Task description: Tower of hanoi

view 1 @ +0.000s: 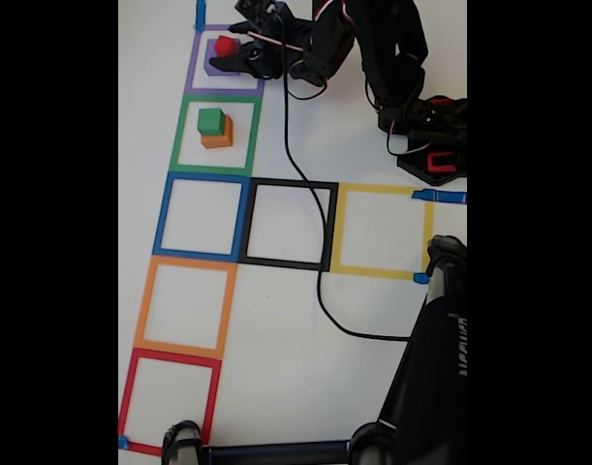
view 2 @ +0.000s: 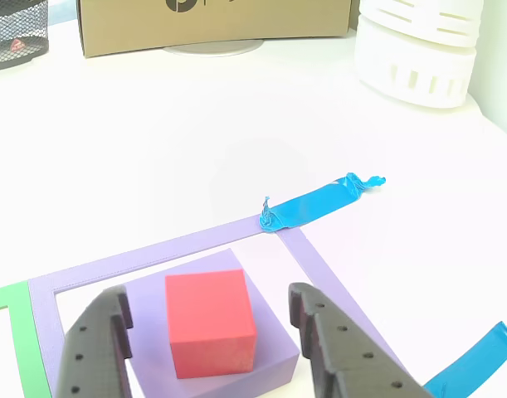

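Note:
In the fixed view a red cube [view 1: 226,46] sits on a larger purple block [view 1: 218,67] inside the purple tape square [view 1: 193,74] at the top. My gripper [view 1: 239,53] reaches over it from the right. The other view shows the red cube [view 2: 210,319] on the purple block [view 2: 274,352], with my gripper [view 2: 207,300] open; its dark fingers [view 2: 95,348] stand on either side of the cube, with a gap on each side. A green cube [view 1: 210,120] rests on an orange block [view 1: 221,140] in the green square [view 1: 179,136].
Below are blue [view 1: 164,215], black [view 1: 289,183], yellow [view 1: 378,190], orange [view 1: 145,300] and red [view 1: 170,356] tape squares. A black cable [view 1: 288,145] crosses the table. A black stand [view 1: 436,358] fills the lower right. A cardboard box [view 2: 212,21] and a white cylinder [view 2: 419,50] stand beyond.

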`<state>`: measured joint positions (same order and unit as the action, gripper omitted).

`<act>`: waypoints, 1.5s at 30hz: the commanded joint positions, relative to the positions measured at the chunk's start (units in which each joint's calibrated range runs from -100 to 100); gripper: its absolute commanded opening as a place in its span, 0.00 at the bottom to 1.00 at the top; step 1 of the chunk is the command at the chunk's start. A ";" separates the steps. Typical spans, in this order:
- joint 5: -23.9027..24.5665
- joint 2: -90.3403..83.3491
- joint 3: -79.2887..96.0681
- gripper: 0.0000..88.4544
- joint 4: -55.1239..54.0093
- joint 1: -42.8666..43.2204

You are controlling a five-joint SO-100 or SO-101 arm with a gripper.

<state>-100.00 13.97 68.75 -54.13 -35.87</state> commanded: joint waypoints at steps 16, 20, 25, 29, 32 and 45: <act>0.00 0.52 -2.02 0.08 -1.17 0.87; 0.00 0.52 -2.38 0.03 -1.09 1.35; 0.00 -1.01 -2.57 0.01 -0.44 2.41; 0.00 -7.47 -1.84 0.00 5.87 3.17; 0.00 -15.22 -1.11 0.00 12.67 4.23; 0.00 -52.12 -18.11 0.00 78.26 11.61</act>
<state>-100.00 -29.51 60.51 2.30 -25.57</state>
